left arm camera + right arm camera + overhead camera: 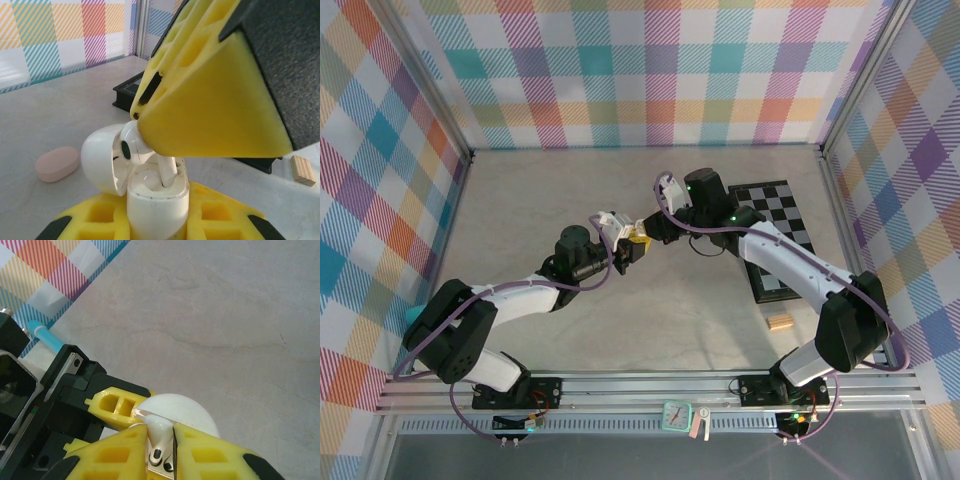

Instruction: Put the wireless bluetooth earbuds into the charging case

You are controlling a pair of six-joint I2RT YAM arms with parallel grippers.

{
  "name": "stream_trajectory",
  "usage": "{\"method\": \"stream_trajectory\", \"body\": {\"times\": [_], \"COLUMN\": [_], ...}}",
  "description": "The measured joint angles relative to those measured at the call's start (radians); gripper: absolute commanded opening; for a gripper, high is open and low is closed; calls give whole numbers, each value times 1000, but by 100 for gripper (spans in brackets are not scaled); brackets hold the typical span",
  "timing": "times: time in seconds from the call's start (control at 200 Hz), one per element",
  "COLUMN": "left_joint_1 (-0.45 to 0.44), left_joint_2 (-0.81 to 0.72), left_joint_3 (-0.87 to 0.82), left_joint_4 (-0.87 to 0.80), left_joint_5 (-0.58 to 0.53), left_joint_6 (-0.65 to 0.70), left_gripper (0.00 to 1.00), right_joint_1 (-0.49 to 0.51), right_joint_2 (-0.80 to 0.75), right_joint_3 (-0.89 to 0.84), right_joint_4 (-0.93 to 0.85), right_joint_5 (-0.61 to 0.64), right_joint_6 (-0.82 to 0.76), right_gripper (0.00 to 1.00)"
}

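My left gripper [159,216] is shut on a white charging case [156,207], held upright with its lid [100,156] swung open to the left. A white earbud [131,145] hangs over the case with its stem down in one slot. My right gripper [160,441] is shut on that earbud [159,432], pinching it between yellow fingers [115,455] just above the case's lid [185,412]. From above, the left gripper [625,247] and the right gripper [653,230] meet tip to tip over the middle of the table.
A pink case [57,163] lies shut on the table left of the held case. A black checkerboard [775,235] sits at the right, with a tan wooden block [779,321] in front of it. A teal object [410,318] lies by the left wall.
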Motion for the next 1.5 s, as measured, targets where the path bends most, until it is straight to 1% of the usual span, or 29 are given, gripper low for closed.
{"method": "stream_trajectory", "body": {"times": [0.185, 0.31, 0.49, 0.665, 0.83, 0.91, 1.015, 1.14, 1.34, 1.5], "left_joint_1": [0, 0, 0, 0, 0, 0, 0, 0, 0, 0], "left_joint_2": [0, 0, 0, 0, 0, -2, -14, -34, -61, -64], "left_joint_3": [5, 5, 5, 5, 5, 3, -8, -20, -24, -24], "left_joint_4": [0, 1, 6, 8, 13, 24, 31, 29, 14, -14], "left_joint_5": [4, 6, 7, 13, 35, 60, 102, 137, 152, 151], "left_joint_6": [0, 0, 0, 0, 9, 34, 80, 127, 163, 171], "left_gripper": [13, 13, 13, 13, 13, 14, 14, 14, 14, 14], "right_joint_1": [0, 0, 0, 0, -2, -14, -36, -51, -52, -56], "right_joint_2": [-14, -23, -45, -98, -98, -97, -82, -34, 21, 26], "right_joint_3": [-4, -6, -14, -34, -34, -34, -23, 28, 86, 99], "right_joint_4": [-19, -35, -37, -12, 1, 3, -14, -63, -139, -178], "right_joint_5": [8, 11, 31, 54, 85, 90, 90, 84, 47, 30], "right_joint_6": [-13, -24, -27, -18, 9, 43, 74, 84, 75, 32], "right_gripper": [22, 25, 38, 47, 55, 58, 60, 61, 64, 64]}}
